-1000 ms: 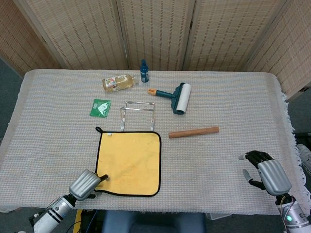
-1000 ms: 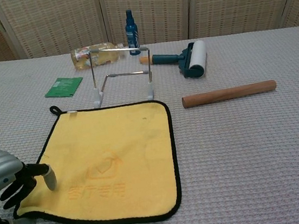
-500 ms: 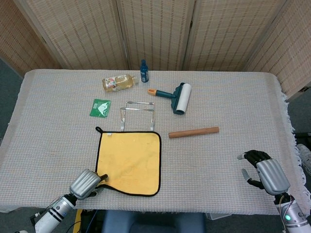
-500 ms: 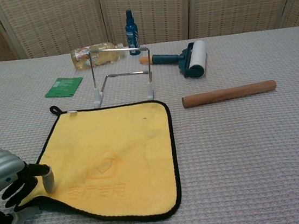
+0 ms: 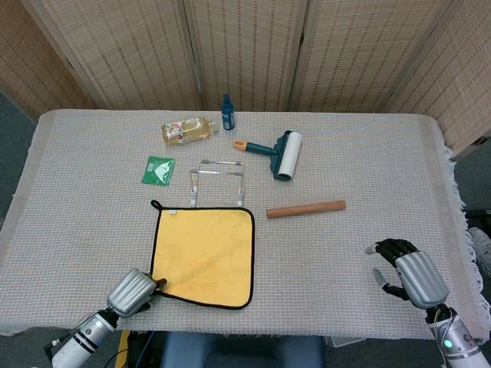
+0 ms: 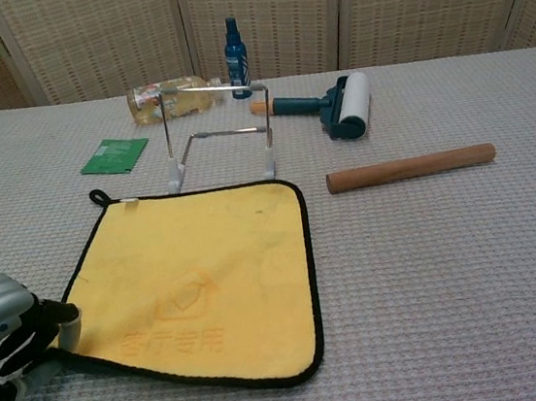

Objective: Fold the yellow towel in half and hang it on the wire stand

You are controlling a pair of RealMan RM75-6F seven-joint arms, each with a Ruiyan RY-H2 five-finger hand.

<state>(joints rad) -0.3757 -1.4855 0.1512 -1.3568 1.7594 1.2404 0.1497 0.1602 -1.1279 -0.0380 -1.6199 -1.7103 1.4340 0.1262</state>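
So the yellow towel lies flat on the table, near-centre-left, w/ its far edge just short of the wire stand; stand sits straight beyond it, so the fold looks to run near edge → far edge, away from the robot. Left hand is at the towel's near-left corner, fingers curled on the black hem, apparently pinching it; can't tell how firm. Right hand is well apart to the right, off the cloth, fingers loosely curled, holding nothing, so left is far nearer. Vs 1 s ago: the near-left corner has been dragged in and the near edge now runs slanted, left hand has barely moved; right hand has crept slightly inward; stand and the rest unmoved.
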